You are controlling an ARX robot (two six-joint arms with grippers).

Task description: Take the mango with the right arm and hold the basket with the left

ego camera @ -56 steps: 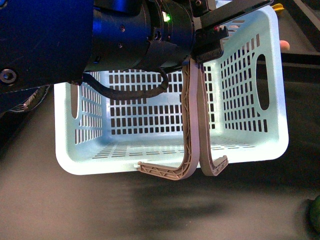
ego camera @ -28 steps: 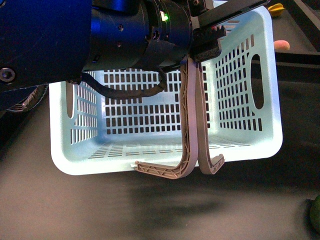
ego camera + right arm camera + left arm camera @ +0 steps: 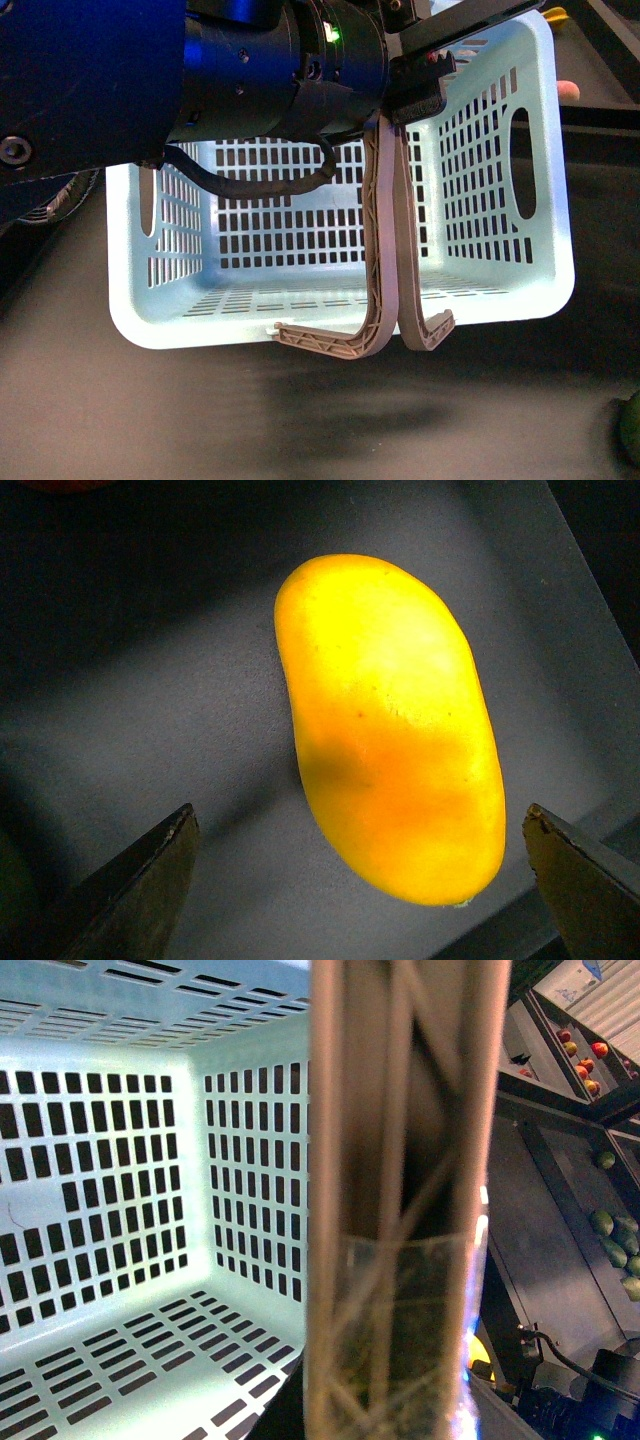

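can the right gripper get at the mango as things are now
Probably yes: the right gripper is open, its fingertips spread wider than the mango, which lies alone on the grey surface straight ahead, with nothing visible between them.

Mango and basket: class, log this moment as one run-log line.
left gripper: shut on handles of basket | right gripper: open, fingers either side of mango, not touching | mango: lying on grey surface

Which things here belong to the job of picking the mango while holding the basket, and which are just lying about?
Belong to the job:
mango, framed by the open right gripper
basket
handles, clamped by the left gripper

Lying about:
lone green fruit on the dark surface
green fruits and red fruits off to the side
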